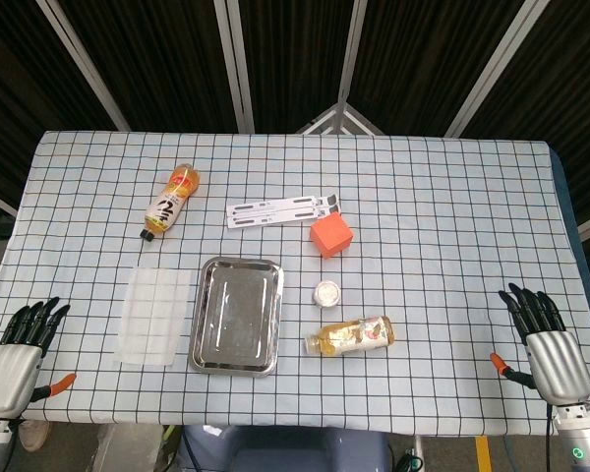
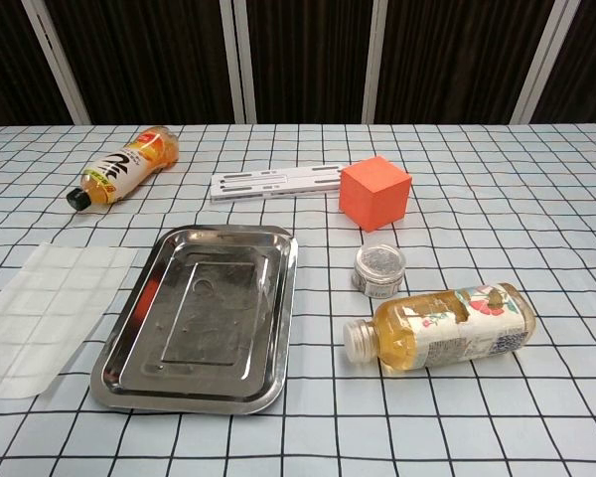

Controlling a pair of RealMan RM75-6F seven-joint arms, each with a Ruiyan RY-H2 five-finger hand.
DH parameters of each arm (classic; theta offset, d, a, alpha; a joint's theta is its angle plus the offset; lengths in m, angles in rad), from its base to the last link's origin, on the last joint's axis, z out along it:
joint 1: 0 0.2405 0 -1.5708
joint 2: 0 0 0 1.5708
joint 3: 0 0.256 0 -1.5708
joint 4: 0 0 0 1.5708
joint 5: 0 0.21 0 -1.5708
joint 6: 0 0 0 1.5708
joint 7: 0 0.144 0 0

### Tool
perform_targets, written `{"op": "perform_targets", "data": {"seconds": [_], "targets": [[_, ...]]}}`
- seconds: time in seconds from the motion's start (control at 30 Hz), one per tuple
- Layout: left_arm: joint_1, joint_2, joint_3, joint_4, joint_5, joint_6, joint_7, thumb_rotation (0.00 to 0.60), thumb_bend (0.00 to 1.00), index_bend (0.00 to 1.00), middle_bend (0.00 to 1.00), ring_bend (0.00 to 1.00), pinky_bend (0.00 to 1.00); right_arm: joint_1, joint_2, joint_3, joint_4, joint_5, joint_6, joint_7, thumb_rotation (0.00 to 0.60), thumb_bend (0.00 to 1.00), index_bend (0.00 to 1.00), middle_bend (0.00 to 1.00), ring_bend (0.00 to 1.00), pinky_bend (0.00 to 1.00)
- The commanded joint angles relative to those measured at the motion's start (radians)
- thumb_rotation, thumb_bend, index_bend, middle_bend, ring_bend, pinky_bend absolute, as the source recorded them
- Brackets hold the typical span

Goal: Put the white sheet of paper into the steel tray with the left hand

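Note:
The white sheet of paper [image 1: 153, 317] [image 2: 45, 311] lies flat on the checked tablecloth, just left of the steel tray [image 1: 238, 315] [image 2: 149, 298], which holds nothing. My left hand [image 1: 20, 356] hovers at the table's near left corner, fingers spread and holding nothing, well left of the sheet. My right hand [image 1: 547, 346] sits at the near right corner, fingers apart and holding nothing. Neither hand shows in the chest view.
An orange juice bottle [image 1: 171, 202] lies at the back left. A white perforated strip [image 1: 281, 210] and an orange cube [image 1: 330, 236] sit behind the tray. A small round tin [image 1: 326, 292] and a lying bottle [image 1: 352, 337] are right of the tray.

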Motion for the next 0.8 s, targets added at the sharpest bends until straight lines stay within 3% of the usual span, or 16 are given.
{"op": "perform_targets", "data": {"seconds": [0.03, 0.43, 0.63, 0.8], "targets": [[0.000, 0.000, 0.001, 0.001, 0.000, -0.001, 0.002, 0.600, 0.00, 0.00, 0.00, 0.00, 0.00, 0.000, 0.000, 0.000, 0.000, -0.001, 0.001, 0.001, 0.600, 0.29, 0.00, 0.00, 0.00, 0.00], [-0.008, -0.005, 0.013, 0.006, -0.008, -0.038, 0.031, 0.600, 0.03, 0.01, 0.00, 0.00, 0.00, 0.001, 0.001, -0.003, 0.000, -0.011, 0.004, 0.002, 0.600, 0.29, 0.00, 0.00, 0.00, 0.00], [-0.034, -0.006, 0.020, 0.024, -0.013, -0.098, 0.064, 0.600, 0.11, 0.21, 0.00, 0.00, 0.00, 0.002, 0.001, -0.004, 0.002, -0.012, 0.003, 0.004, 0.600, 0.29, 0.00, 0.00, 0.00, 0.00], [-0.082, -0.012, 0.025, 0.080, 0.007, -0.170, 0.112, 0.600, 0.15, 0.28, 0.00, 0.00, 0.00, 0.002, 0.003, -0.007, 0.003, -0.017, 0.003, 0.010, 0.600, 0.29, 0.00, 0.00, 0.00, 0.00]]}}
